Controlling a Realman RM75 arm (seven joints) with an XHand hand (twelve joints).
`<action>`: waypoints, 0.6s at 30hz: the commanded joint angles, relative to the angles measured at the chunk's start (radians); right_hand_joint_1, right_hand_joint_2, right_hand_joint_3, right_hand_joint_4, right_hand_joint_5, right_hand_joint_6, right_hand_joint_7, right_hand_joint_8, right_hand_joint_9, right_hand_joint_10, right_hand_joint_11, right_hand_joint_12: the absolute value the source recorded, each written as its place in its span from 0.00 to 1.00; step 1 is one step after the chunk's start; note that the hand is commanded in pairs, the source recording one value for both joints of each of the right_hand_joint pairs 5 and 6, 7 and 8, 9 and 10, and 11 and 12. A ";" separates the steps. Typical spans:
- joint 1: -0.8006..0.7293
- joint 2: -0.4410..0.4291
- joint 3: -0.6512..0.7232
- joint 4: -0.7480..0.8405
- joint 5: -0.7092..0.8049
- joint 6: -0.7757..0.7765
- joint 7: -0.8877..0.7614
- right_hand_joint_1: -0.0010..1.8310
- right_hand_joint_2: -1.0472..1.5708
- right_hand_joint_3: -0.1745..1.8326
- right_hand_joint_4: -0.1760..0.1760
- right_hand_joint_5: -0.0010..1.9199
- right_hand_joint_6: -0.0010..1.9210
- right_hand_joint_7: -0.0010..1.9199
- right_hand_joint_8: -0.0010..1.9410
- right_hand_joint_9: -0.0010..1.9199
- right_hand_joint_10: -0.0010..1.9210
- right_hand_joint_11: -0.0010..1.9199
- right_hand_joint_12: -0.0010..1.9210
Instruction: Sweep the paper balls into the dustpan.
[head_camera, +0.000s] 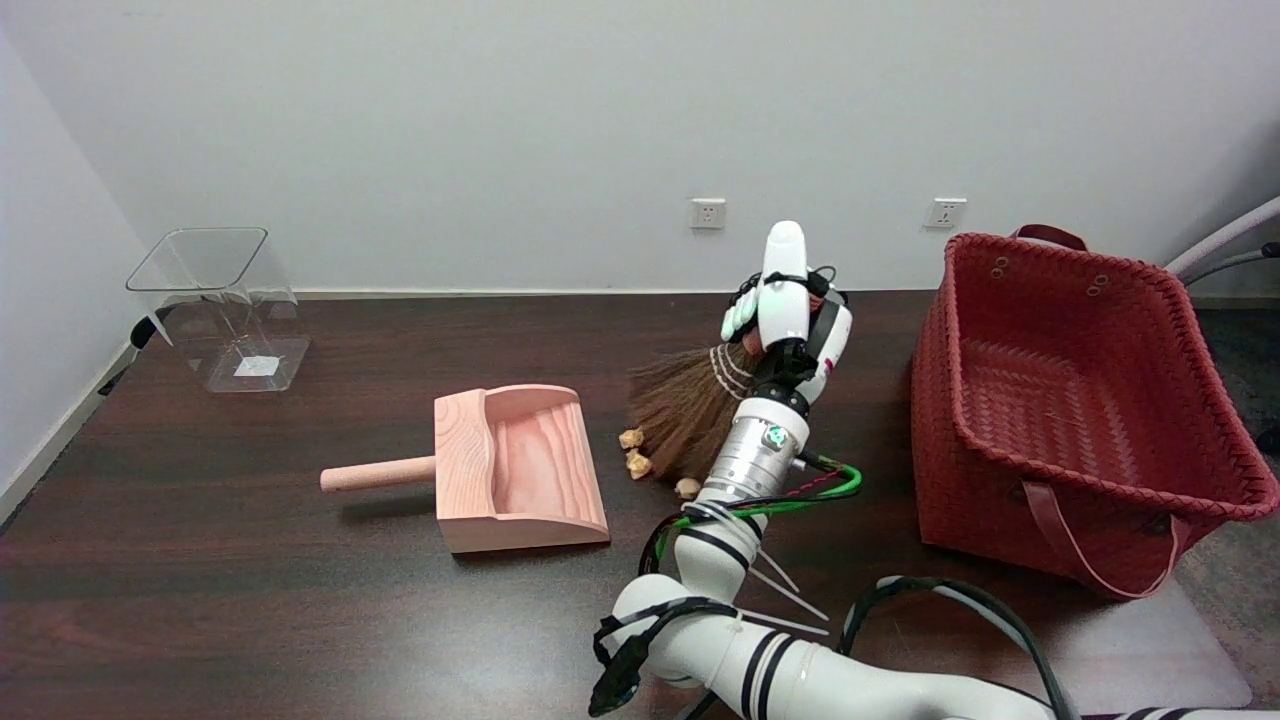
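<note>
Three paper balls (638, 455) lie on the desk (250, 560) just right of the dustpan (520, 470), at the tips of the broom (690, 410). The right hand (785, 315) sits up and right of them, fingers clamped on the broom's handle end. A red basket (1080, 400) stands farther right of the dustpan.

Office-like room, bare wall (500, 120), wall sockets (707, 213)
</note>
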 joint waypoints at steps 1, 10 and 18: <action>-0.033 -0.018 -0.036 0.094 0.030 0.002 0.252 0.29 1.00 0.00 0.50 1.00 1.00 1.00 0.99 1.00 1.00 1.00 1.00; -0.064 0.021 -0.034 0.193 -0.090 0.080 0.088 0.29 1.00 0.00 0.50 1.00 1.00 1.00 0.99 1.00 1.00 1.00 1.00; -0.137 0.051 -0.033 0.378 -0.219 0.081 -0.220 0.29 1.00 0.00 0.50 1.00 1.00 1.00 0.99 1.00 1.00 1.00 1.00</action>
